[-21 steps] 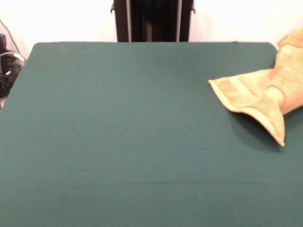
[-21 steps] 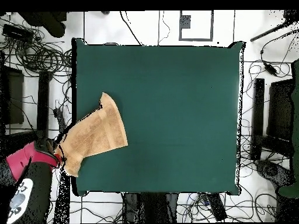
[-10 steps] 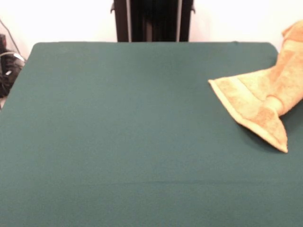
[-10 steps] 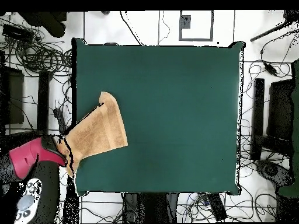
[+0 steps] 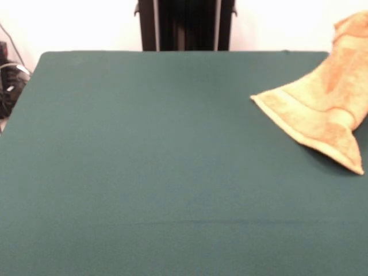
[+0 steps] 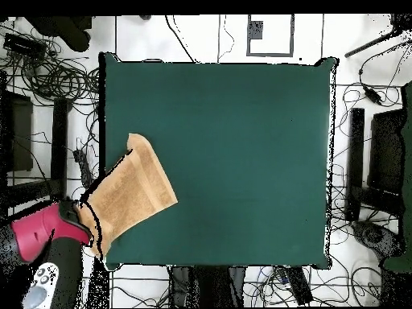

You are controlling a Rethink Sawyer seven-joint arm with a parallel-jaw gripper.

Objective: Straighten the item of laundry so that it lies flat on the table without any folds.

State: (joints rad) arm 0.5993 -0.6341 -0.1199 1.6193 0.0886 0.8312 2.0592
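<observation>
Near stretch of green tabletop (image 5: pixel 144 190) bare in front view, plain dark cloth running side to side. Farther back, at right side of front view, orange-tan towel (image 5: pixel 322 112) lying partly on tabletop: free end spread on the cloth, paler woven band along its near hem, one corner pointing toward table centre, another toward right edge. Rest of towel rising up and to the right, lifted off the surface and out of frame, bunched and creased rather than flat. Black upright column at far edge, centre, against white wall. Overhead view: towel (image 6: pixel 133 193) at left edge of tabletop (image 6: pixel 233 153), nearer the bottom corner, broad end on the green cloth with one corner curled up, narrow end drawn past the table edge. Red and black arm (image 6: pixel 48 229) just beside that narrow end, off the table's left side. Tool (image 6: pixel 85 216) at the gathered end of the towel, closed and pinching it. Cables and dark equipment scattered on floor all round the table.
</observation>
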